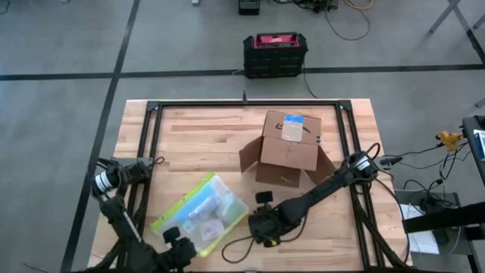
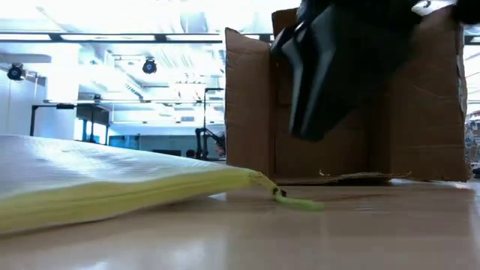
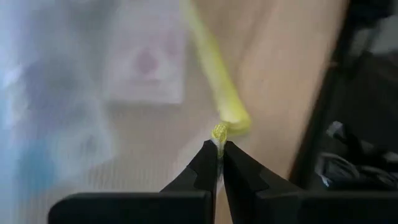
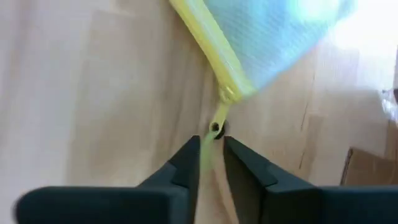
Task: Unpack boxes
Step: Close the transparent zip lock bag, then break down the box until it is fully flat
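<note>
1. Toward the far right of the table (image 1: pixel 189 136), the cardboard box (image 1: pixel 290 142) is seen with its flaps spread open.
2. Nearer the front, a clear pouch (image 1: pixel 201 212) with a yellow edge is laid flat, well apart from the box.
3. At the pouch's front corner, the left gripper (image 3: pixel 219 155) is pressed together on a small yellow tab (image 3: pixel 219 132).
4. At the pouch's other end, the right gripper (image 4: pixel 211 149) is held slightly apart above the zipper pull (image 4: pixel 216 127); it is not pinched.
</note>
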Robot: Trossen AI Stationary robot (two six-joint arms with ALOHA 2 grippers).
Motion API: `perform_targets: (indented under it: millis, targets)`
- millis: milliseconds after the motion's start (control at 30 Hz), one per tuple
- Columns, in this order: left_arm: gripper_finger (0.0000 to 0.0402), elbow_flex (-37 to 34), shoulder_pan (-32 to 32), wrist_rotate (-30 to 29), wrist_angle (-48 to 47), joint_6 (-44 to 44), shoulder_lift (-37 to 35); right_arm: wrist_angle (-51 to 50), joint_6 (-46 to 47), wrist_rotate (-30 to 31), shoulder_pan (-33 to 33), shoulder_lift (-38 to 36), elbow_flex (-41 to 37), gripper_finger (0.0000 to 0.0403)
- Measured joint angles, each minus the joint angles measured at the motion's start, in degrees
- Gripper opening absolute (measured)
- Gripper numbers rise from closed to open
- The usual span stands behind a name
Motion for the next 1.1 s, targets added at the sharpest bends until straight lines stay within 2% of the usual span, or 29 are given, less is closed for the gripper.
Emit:
perform_targets:
  millis: [200, 367, 467, 600, 833, 967, 1100]
  targets:
    - [0.0053, 0.0, 5.9, 5.1, 3.7, 17.4, -4.1, -0.2, 6.3, 0.0, 3.1, 0.0, 0.7, 0.0153]
    - [0.0091, 0.0, 11.7, 11.7, 3.7, 27.9, -5.9, -0.7, 13.7, 0.5, 5.3, 0.0, 0.7, 0.0156]
    - [0.0102, -0.4, 15.1, 12.2, 4.4, 34.2, -5.8, -2.8, 17.0, 0.5, 6.9, 0.0, 0.7, 0.014]
    - [0.0103, -3.6, 19.4, 16.2, 5.2, 40.0, -5.5, -7.3, 22.6, 0.5, 9.0, 0.0, 0.7, 0.0104]
    - [0.0086, -11.9, 24.1, 20.8, 6.8, 45.0, -5.5, -14.1, 32.2, 0.2, 11.8, 0.0, 0.7, 0.0031]
    - [0.008, -16.7, 26.4, 18.7, 7.0, 44.5, -5.9, -20.8, 31.6, -0.4, 12.0, 0.0, 0.7, 0.0004]
    - [0.0079, -20.6, 28.6, 14.5, 6.5, 40.1, -7.3, -32.1, 41.1, -1.0, 12.0, -0.4, 0.7, 0.0002]
